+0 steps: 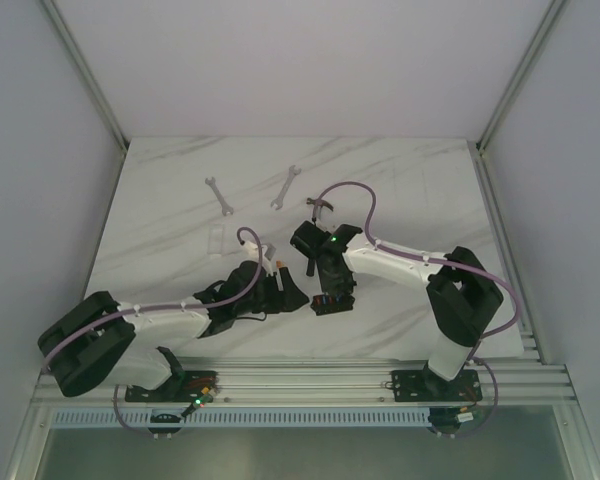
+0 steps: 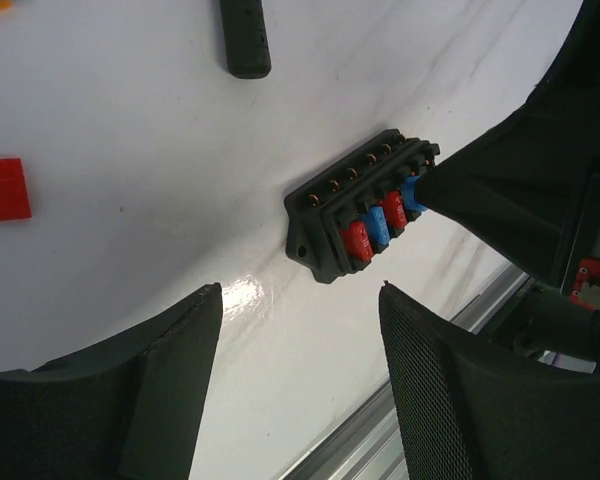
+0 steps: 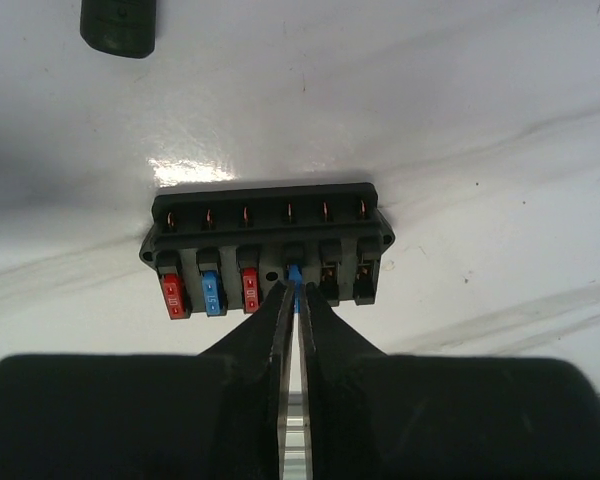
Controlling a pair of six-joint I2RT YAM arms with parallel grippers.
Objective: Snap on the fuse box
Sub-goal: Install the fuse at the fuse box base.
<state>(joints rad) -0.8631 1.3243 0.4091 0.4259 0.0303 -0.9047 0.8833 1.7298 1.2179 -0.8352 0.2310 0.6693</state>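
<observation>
**Fuse box: three slots filled, fourth in hand, two bare**

Position. The fuse box (image 3: 270, 225) lies flat on the white table (image 3: 480, 120), directly ahead of the right pincer (image 3: 292, 290) and touching its tips. It is free of the left pincer (image 2: 300, 300), lying ahead of that pincer's jaws and off toward its right-hand finger.

Right pincer. Its fingers are drawn almost together, with only a sliver of gap between them. They are clenched on the fourth-slot fuse (image 3: 295, 272), a blue one that shows just past the tips. Whether this fuse is pressed fully home cannot be told, since the fingers cover its lower part.

Left pincer. It is released, with its jaws wide and nothing between them, and it hangs above the table short of the box.

Done, as judged:
- Counting outward from the tips to their left, a red fuse (image 3: 249, 290), a blue fuse (image 3: 212, 292) and a second red fuse (image 3: 172, 295) sit level in their slots and look seated.

Left to do, as judged:
- Finish pushing in the fourth-slot fuse.
- Fill the two empty slots (image 3: 346, 275) to the right of the tips, where bare metal contacts show.
- A loose red block (image 2: 2, 188) lies well off to the left of the left pincer and looks too big to be a fuse for either of them.

Estimate: roughly halfway, if filling the slots is the whole job. Whether a cover must also be snapped on cannot be told from these views
</observation>
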